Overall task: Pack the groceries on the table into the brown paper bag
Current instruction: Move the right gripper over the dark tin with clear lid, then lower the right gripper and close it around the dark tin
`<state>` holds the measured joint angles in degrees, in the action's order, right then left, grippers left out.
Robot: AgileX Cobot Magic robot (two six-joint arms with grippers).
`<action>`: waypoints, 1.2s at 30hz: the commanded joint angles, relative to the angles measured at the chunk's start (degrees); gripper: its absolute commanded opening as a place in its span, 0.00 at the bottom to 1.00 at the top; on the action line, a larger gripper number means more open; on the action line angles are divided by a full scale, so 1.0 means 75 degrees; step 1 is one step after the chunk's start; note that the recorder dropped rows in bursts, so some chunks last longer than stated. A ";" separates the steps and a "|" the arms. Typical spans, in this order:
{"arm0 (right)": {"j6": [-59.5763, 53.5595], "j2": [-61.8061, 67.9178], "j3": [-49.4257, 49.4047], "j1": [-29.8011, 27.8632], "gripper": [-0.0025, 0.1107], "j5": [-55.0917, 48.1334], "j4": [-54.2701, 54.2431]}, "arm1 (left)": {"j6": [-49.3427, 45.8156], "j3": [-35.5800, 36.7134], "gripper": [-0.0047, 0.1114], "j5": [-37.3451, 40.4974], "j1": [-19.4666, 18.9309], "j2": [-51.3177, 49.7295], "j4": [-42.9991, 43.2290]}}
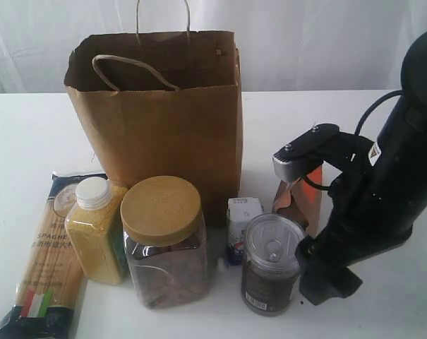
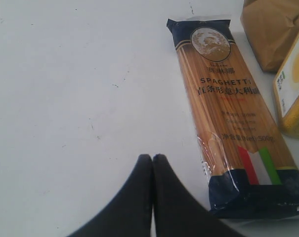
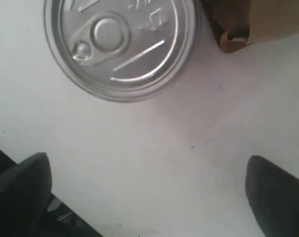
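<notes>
Right arm (image 1: 382, 212) bends down beside the dark jar (image 1: 271, 265), right fingers (image 3: 25, 187) wide apart; left fingers (image 2: 139, 187) pressed together, empty, beside the spaghetti (image 2: 223, 108).

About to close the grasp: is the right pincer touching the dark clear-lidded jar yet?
Apart. In the right wrist view, bare table separates the open right pincer from the dark clear-lidded jar.

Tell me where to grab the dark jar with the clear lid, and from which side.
Probably grip the dark jar across its round lid rim, coming straight down. It stands upright, with the carton close on one side and the pouch just behind, so the top is freest. The open right gripper is nearest.
</notes>
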<state>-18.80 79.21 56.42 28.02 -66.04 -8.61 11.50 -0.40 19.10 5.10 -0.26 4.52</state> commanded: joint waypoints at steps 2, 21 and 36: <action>-0.0062 -0.0013 0.0011 0.0033 0.90 0.0670 -0.1482 | 0.0039 0.0053 0.04 0.0242 0.0038 0.0035 0.0040; -0.0036 0.1110 0.0011 0.0033 0.90 0.1664 -0.1668 | 0.0039 0.0053 0.04 0.0242 0.0038 0.0035 0.0040; -0.0070 0.1110 0.0011 0.0479 0.89 0.2203 -0.0247 | 0.0039 0.0053 0.04 0.0242 0.0038 0.0035 0.0040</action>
<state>-18.93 87.59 56.42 30.38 -50.99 -13.33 11.50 -0.40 19.10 5.10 -0.26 4.52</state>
